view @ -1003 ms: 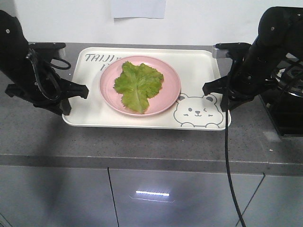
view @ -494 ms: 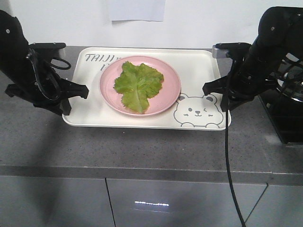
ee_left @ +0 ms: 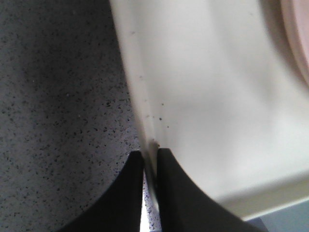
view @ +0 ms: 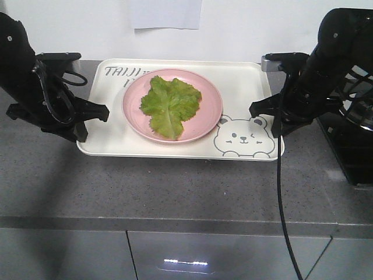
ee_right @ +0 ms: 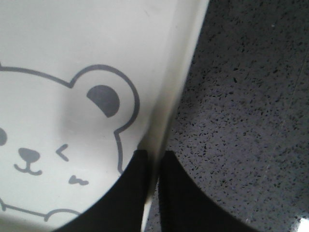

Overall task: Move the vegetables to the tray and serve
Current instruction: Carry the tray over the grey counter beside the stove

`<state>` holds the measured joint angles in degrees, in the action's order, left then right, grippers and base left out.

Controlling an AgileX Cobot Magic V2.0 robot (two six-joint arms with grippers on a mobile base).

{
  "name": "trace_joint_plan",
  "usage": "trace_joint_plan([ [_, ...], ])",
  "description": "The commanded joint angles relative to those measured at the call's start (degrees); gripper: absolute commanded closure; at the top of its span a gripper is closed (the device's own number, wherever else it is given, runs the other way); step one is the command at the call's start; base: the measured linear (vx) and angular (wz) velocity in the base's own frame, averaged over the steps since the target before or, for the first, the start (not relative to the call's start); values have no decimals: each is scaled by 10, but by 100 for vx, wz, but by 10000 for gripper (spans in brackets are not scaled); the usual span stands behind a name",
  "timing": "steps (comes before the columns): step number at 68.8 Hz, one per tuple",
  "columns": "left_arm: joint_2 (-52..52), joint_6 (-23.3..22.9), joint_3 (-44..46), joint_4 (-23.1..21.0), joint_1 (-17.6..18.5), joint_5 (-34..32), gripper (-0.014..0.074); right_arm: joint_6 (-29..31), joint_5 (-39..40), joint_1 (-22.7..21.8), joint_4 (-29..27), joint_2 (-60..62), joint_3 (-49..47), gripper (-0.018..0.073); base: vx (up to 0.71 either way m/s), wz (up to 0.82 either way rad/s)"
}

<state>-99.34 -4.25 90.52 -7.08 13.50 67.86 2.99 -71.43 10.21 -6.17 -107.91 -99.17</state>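
Front view: lettuce leaves [view: 169,105] on pink plate [view: 207,119], plate on bear tray [view: 247,84] held above worktop [view: 175,186]; arms flank tray for level two-sided lift.

Left wrist: left tool [ee_left: 150,162] pinches tray rim.

Right wrist: right tool [ee_right: 153,162] clamps opposite rim.

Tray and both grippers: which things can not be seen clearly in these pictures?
- Tray lettering, front view: the pink plate covers it after "TAIJI".
- Plate under the lettuce: hidden.
- Left gripper and right gripper, wrist views: only fingertips on the rim; bodies cut off below.
- Dark appliance: cut off at right.
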Motion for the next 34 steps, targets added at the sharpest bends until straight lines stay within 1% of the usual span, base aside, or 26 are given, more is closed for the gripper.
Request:
trace_joint_plan([
  [1,33,15,22,-36,7,-33,603,26,19,4,-20,33,-15,564,6,-1],
  [34,33,15,22,-36,7,-33,603,26,19,4,-20,33,-15,564,5,-2],
])
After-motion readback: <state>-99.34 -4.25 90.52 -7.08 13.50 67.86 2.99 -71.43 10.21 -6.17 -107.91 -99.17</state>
